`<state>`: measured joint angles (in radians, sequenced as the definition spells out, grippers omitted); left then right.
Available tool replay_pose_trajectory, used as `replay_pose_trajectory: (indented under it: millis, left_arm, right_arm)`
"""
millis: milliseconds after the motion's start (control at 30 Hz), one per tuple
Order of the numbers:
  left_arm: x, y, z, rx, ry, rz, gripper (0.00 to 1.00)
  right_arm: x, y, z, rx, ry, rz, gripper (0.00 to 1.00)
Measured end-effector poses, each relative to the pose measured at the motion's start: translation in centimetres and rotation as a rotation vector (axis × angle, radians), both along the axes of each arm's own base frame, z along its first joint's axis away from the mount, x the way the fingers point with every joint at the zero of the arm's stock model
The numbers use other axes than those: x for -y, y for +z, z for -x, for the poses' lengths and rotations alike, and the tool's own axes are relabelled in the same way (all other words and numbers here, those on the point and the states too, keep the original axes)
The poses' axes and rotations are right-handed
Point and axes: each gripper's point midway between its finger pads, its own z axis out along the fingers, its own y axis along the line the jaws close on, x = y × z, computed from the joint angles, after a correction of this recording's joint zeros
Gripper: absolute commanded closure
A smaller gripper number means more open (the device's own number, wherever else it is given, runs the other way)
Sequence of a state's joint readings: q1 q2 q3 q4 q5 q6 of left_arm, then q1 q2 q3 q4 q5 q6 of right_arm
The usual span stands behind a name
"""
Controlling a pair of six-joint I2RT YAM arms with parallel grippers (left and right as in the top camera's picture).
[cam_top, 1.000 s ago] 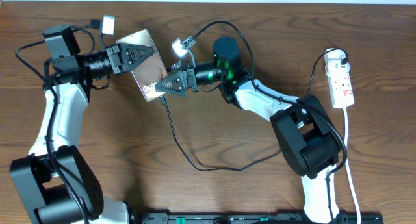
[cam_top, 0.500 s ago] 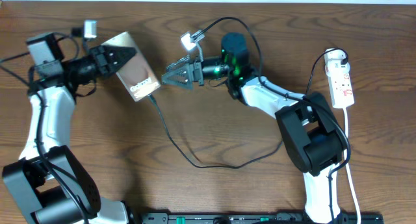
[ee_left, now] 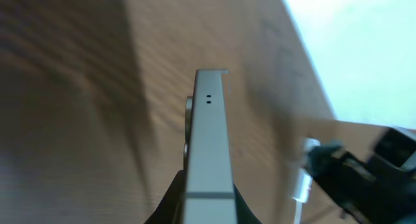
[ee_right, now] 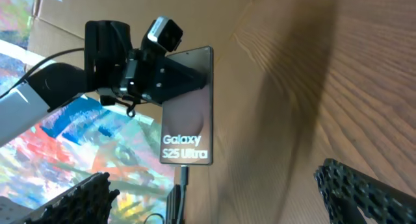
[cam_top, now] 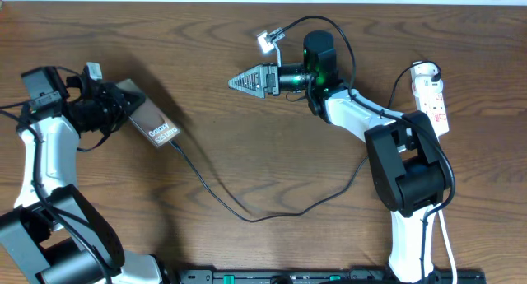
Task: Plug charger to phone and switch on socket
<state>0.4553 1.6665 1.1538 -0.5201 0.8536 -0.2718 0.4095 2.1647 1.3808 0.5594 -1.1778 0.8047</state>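
Left gripper [cam_top: 126,104] pinches the phone [cam_top: 158,128] at its far end. The charger [cam_top: 239,211] is plugged into the lettered end. Right gripper [cam_top: 240,82] has its fingers spread wide, empty. The socket [cam_top: 434,103] lies well apart.

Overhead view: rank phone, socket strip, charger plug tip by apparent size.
1. phone and socket strip: about alike. The phone is held by the left gripper and may sit nearer the camera, so unranked.
2. charger plug tip: clearly smallest.
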Motion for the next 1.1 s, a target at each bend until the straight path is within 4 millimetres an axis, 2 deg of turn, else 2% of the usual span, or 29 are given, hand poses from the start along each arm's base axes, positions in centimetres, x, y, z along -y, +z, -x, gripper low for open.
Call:
replay_pose_trajectory:
  millis: [167, 433, 567, 933, 1100]
  left_arm:
    - [-0.4, -3.0, 0.9, -0.085, 0.023, -0.041, 0.93]
    - [-0.2, -8.6, 2.5, -0.245, 0.032, -0.011, 0.93]
    - [-0.1, -10.5, 2.9, -0.301, 0.036, 0.012, 0.93]
    - [0.0, -11.1, 3.0, -0.325, 0.046, 0.027, 0.92]
    - [0.4, -12.1, 4.1, -0.359, 0.049, 0.034, 0.93]
  right_arm:
    - [0.0, -0.3, 0.1, -0.012, 0.001, 0.008, 0.01]
    - [0.1, -1.1, 0.3, -0.034, 0.004, 0.032, 0.01]
    - [0.1, -1.1, 0.3, -0.025, 0.006, 0.032, 0.01]
    - [0.1, -1.2, 0.4, -0.024, 0.009, 0.033, 0.01]
    - [0.1, -1.2, 0.4, -0.024, 0.009, 0.033, 0.01]
